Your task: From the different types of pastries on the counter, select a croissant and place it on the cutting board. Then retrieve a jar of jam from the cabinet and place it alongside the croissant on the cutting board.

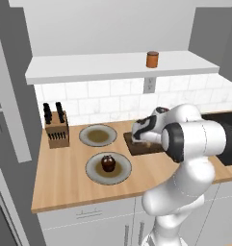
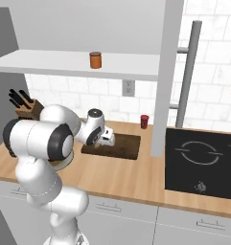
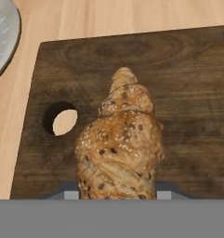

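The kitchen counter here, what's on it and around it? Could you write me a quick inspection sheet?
Surface: tan wood counter over white drawers.
Job's things: croissant over the cutting board, between the fingers; whether it touches the board cannot be told. Jam jar upright on the white shelf.
Clutter: cupcake on the near plate; far plate; knife block; red canister by the wall.
Grippers: gripper low over the board, shut on the croissant.
Cables: nothing seen.
Surroundings: tiled wall, outlet, black cooktop.
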Tool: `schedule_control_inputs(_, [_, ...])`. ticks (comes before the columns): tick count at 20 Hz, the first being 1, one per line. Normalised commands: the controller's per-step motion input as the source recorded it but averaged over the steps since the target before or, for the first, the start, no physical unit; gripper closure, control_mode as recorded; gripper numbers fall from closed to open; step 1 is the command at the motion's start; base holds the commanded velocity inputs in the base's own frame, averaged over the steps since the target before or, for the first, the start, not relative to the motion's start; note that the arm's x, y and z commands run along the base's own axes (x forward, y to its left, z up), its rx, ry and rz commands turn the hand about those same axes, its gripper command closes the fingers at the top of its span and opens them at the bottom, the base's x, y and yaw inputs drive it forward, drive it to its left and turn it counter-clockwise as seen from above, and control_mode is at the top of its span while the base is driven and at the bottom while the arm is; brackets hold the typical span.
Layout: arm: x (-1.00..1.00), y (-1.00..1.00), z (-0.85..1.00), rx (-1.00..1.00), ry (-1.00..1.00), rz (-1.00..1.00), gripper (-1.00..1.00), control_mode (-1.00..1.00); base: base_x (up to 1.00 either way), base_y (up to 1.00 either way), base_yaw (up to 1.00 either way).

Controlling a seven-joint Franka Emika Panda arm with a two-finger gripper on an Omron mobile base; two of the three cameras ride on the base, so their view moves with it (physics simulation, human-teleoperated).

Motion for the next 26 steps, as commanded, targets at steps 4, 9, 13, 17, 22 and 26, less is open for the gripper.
schedule_control_inputs(4, [0.19, 0.0, -0.16, 0.02, -0.07, 0.04, 1.0, -1.0, 0.0, 0.0, 0.0])
schedule_control_inputs(9, [0.36, 0.0, -0.26, 0.03, 0.0, 0.02, 1.0, -1.0, 0.0, 0.0, 0.0])
schedule_control_inputs(13, [0.33, 0.0, -0.26, 0.05, 0.0, 0.0, 1.0, -1.0, 0.0, 0.0, 0.0])
schedule_control_inputs(17, [0.06, 0.0, -0.33, 0.01, 0.01, 0.0, -1.0, -1.0, 0.0, 0.0, 0.0])
schedule_control_inputs(22, [0.04, -0.01, -0.35, 0.0, 0.03, 0.0, -1.0, -1.0, 0.0, 0.0, 0.0])
schedule_control_inputs(26, [0.02, -0.04, -0.03, 0.0, 0.0, 0.0, -1.0, -1.0, 0.0, 0.0, 0.0])
